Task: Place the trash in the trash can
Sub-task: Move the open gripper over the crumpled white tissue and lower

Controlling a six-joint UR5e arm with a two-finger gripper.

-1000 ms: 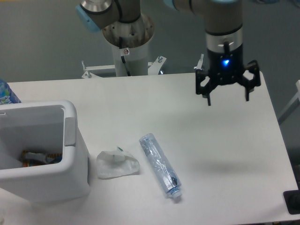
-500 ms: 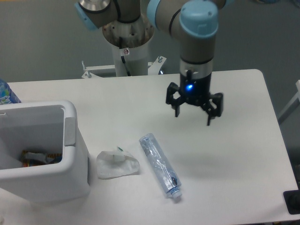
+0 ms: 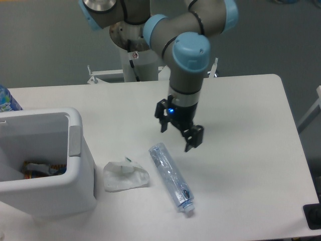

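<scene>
The trash can (image 3: 75, 165) sits at the left edge of the table, a boxy white bin with a thick rim and rounded corners, its mouth open toward the camera. Down at its bottom I can make out a few bits of something already lying there, grey with a touch of orange and blue, though the view is too dim and small for me to say what they are. The white table (image 3: 251, 150) carries both pieces of trash near its front edge. The crumpled whitish wrapper (image 3: 125, 175) lies just beside the bin's right wall, apart from it, and the flattened clear bluish bottle (image 3: 171, 176) lies just to the right of the wrapper. Behind the table are my arm's pedestal base (image 3: 135, 45) and a plain grey floor, and a blue-patterned object (image 3: 7, 99) pokes in at the left edge behind the bin. The bottle's long axis runs diagonally, from upper left to lower right in the camera view, with its small cap at the lower right end, toward the table's front edge, and its base pointing back toward me. My gripper (image 3: 176, 137) hangs above the table just past the bottle's base end, fingers spread apart and pointing down, with nothing between them and a blue light glowing on its body.
</scene>
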